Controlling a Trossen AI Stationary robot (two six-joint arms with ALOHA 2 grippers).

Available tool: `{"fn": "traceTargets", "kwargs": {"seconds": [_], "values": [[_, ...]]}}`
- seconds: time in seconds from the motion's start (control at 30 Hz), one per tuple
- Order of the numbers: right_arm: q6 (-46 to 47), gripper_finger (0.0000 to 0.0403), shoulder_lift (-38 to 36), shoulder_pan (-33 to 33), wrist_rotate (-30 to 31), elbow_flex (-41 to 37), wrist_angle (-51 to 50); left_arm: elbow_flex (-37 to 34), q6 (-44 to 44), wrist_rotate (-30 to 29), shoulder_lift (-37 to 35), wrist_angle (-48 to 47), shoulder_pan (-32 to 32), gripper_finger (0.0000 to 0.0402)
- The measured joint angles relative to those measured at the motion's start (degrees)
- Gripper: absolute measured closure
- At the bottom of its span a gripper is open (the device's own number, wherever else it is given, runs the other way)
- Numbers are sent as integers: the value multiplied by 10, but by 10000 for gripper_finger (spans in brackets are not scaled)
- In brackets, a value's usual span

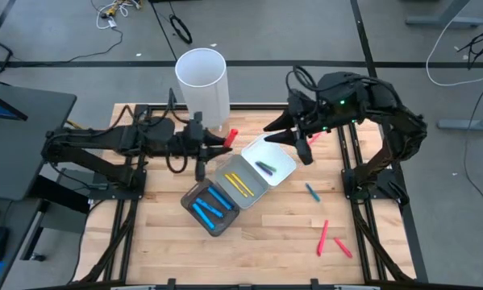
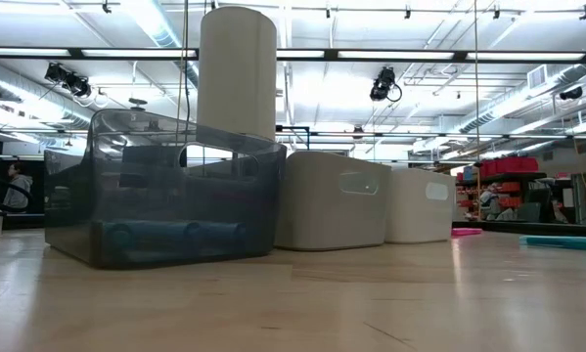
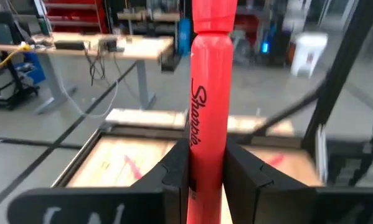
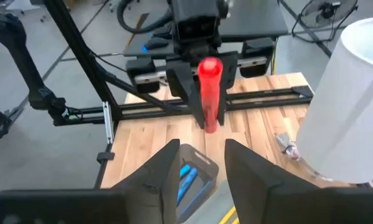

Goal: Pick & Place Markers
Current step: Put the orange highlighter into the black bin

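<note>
My left gripper (image 1: 219, 141) hovers by the tall white cylinder (image 1: 202, 80), shut on a red marker (image 1: 232, 134) that shows large in the left wrist view (image 3: 208, 93). My right gripper (image 1: 280, 137) hangs open over the white tray (image 1: 283, 165), facing the left gripper, with nothing between its fingers (image 4: 198, 168). A purple and a dark green marker lie in the white tray, yellow markers (image 1: 239, 184) in the grey tray, blue markers (image 1: 210, 206) in the dark tray. Loose on the table lie a blue marker (image 1: 312, 192) and red markers (image 1: 322, 235). My left gripper pinches the red marker between its two fingers (image 3: 174, 177), on the barrel's rear part (image 3: 202, 149) below the printed name. The marker stands across the fingers, cap end up, roughly upright. It is lifted clear of the table (image 4: 208, 93).
The three trays sit in a diagonal row mid-table, seen side by side in the low view (image 2: 165, 196). The white cylinder stands at the far edge behind them (image 2: 236, 68). Bare wood lies on the near side (image 1: 265, 258) of the table.
</note>
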Motion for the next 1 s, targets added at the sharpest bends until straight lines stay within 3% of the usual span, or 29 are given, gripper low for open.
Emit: {"fn": "traceTargets", "kwargs": {"seconds": [0.33, 0.63, 0.9, 1.0], "values": [[-2, 278, -23, 0, 1, 0, -7, -1, 127, 12, -57, -157, -9, 330], [-3, 278, -25, 0, 1, 0, -7, 4, 178, 23, -93, -297, -14, 330], [-4, 278, -25, 0, 1, 0, -5, 59, 246, 24, -70, -431, -29, 330], [-5, 278, -25, 0, 1, 0, -5, 79, 267, 25, -46, -443, -34, 330]]}}
